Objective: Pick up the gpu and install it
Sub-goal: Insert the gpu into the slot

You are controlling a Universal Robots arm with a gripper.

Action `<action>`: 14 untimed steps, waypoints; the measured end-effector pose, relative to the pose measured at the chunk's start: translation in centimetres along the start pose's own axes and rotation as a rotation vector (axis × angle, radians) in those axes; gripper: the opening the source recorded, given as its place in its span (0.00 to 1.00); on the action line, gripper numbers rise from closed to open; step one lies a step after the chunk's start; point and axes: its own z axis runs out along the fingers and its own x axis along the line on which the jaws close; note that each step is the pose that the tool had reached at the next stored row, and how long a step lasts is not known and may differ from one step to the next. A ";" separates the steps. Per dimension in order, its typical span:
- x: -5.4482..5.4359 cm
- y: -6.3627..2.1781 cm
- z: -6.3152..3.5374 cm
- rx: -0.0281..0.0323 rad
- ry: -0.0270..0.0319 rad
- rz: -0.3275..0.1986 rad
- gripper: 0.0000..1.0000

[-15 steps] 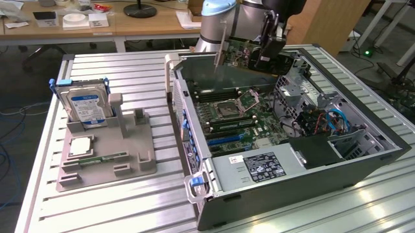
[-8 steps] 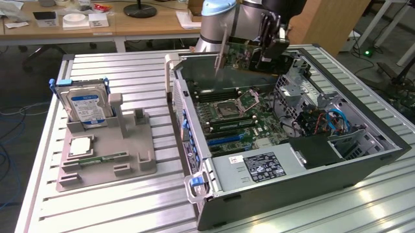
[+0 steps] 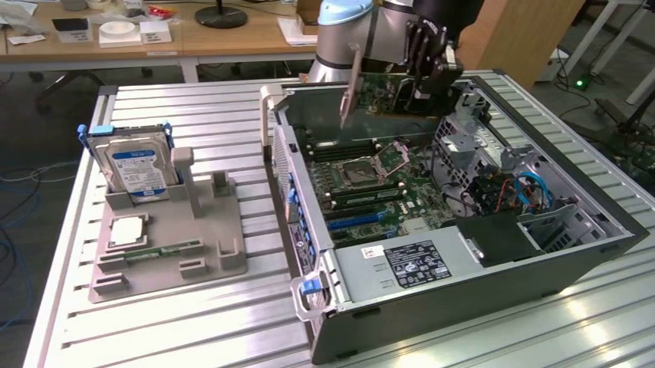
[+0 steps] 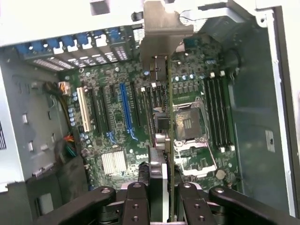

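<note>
Black fingers (image 4: 137, 199): clamped on the gpu (image 4: 165, 140), one on each face of the card, which the wrist view shows edge-on.

Silver bracket (image 4: 161, 33): at the end of the card away from the fingers.

Position of the gpu: in the air over the far part of the open computer case (image 3: 307, 199), standing on edge, with the bracket on the exterior view's left side. It is not seated in any slot.

Green motherboard (image 3: 394, 192): lies below the card. From the wrist view the card lines up between the blue slot (image 4: 126, 110) and the processor socket (image 4: 187, 124), with black memory slots (image 4: 216, 112) beyond the socket.

Power supply (image 3: 409, 264): grey box with a black label, at the near end of the case.

Slatted metal tabletop (image 3: 205, 115): carries the case and, to the exterior view's left of it and well apart from the arm, a grey holder (image 3: 220, 261).

Contents of the holder: a hard drive (image 3: 138, 169) with a blue-white label, upright at its far end, and a narrow memory stick (image 3: 153, 251) lying flat nearer the front.
</note>
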 end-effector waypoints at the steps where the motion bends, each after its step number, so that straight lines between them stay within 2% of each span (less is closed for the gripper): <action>1: 0.0 0.00 0.02 0.0003 0.0000 -0.015 0.28; 14: 0.0 0.00 0.15 0.0000 0.0010 -0.159 0.28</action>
